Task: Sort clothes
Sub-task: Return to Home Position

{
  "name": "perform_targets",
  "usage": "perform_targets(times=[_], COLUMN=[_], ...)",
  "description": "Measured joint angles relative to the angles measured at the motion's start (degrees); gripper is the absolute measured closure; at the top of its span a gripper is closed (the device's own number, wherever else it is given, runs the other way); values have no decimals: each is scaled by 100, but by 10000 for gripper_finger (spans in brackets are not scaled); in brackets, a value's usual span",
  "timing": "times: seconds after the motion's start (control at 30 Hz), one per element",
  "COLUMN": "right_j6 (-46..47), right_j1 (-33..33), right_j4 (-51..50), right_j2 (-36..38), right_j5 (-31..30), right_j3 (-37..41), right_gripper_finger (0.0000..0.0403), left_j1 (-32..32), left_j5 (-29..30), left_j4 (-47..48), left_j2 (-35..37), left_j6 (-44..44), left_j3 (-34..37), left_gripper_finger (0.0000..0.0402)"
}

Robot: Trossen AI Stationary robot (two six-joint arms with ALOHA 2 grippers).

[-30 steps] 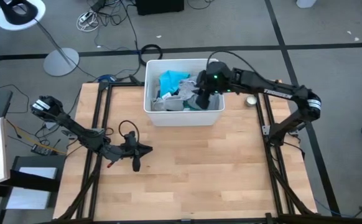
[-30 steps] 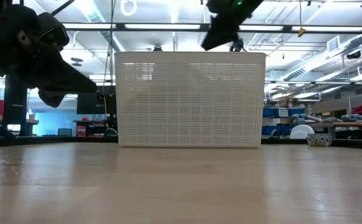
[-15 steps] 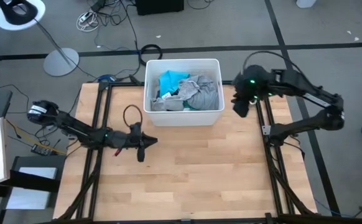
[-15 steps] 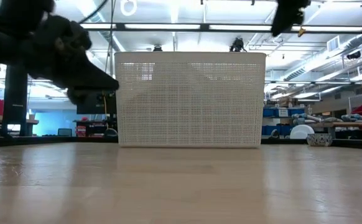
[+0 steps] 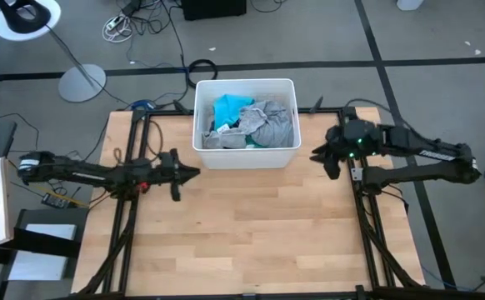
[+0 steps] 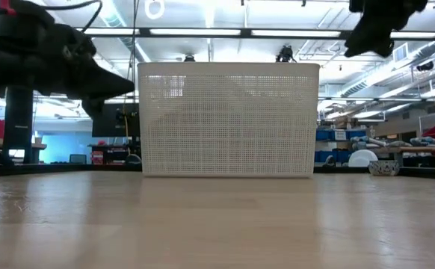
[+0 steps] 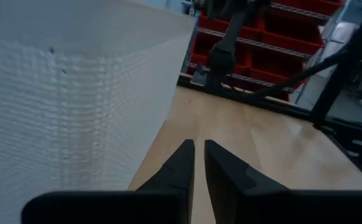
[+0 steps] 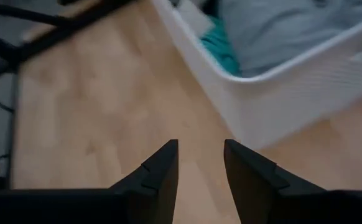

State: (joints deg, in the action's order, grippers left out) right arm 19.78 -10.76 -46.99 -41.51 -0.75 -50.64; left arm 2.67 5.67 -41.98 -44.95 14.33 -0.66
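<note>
Clothes were found inside the white bin [image 5: 244, 82], set at the far-middle of the counter [image 5: 251, 242]. A turquoise garment [image 5: 228, 108] was heaped on the bin's left side, w/ a grey shirt [image 5: 274, 123] bunched against it on the right; smaller dark items among them couldn't be told apart. The left tool [image 5: 194, 172] was held above the counter, just left of the bin's near-left corner and pointed twd it, fingers [image 7: 180, 168] drawn almost together w/ only a thin slit, nothing gripped. The right tool [image 5: 316, 156] was held right of the bin's near-right corner, pointed twd it, fingers [image 8: 162, 171] apart, nothing between them.
</note>
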Motion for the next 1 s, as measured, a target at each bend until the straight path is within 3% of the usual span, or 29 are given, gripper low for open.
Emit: perform_targets(times=[0.37, 0.8, 1.0], right_j6=[10, -40, -143], right_j1=[214, 214, 214], right_j4=[2727, 3133, 3201], right_j2=[387, 635, 749], right_j5=[579, 730, 730], right_j3=[1863, 2206, 2204], right_gripper_finger=[273, 273, 273], left_j1=[-3, -6, -7], left_j5=[-209, -411, -533], left_j4=[2085, 4127, 4150], left_j2=[2084, 4468, 4500], left_j6=[-385, -367, -519], left_j3=[21, 24, 19], left_gripper_finger=[360, 360, 360])
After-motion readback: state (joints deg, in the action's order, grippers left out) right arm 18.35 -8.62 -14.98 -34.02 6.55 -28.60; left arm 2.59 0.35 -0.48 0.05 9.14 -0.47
